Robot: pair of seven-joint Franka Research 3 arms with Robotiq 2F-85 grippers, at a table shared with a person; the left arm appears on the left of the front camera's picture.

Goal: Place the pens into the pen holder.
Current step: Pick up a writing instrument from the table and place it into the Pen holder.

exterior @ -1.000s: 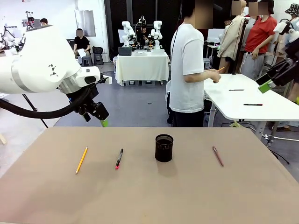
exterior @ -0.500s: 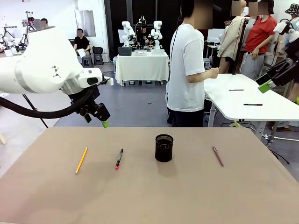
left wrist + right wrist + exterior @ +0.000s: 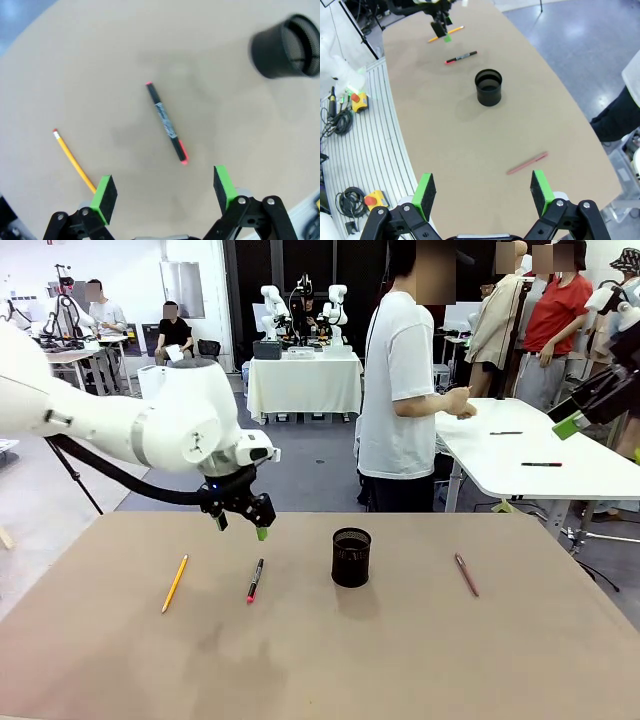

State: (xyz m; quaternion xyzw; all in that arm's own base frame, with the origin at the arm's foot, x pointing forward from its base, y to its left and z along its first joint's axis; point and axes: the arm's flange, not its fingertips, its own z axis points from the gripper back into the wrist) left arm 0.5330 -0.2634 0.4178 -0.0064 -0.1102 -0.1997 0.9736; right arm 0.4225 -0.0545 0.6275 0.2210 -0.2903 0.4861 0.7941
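Black pen [image 3: 166, 123] with pink-red ends lies flat, slanted from 11 to 5 o'clock in the left wrist view. Left gripper [image 3: 164, 191] hovers near it, jaws wide apart, holding nothing.

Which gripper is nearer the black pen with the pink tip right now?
Left. The left gripper hovers open well above the near end of the black pen. The right gripper hangs high at the far right, past the pen holder and the maroon pen.
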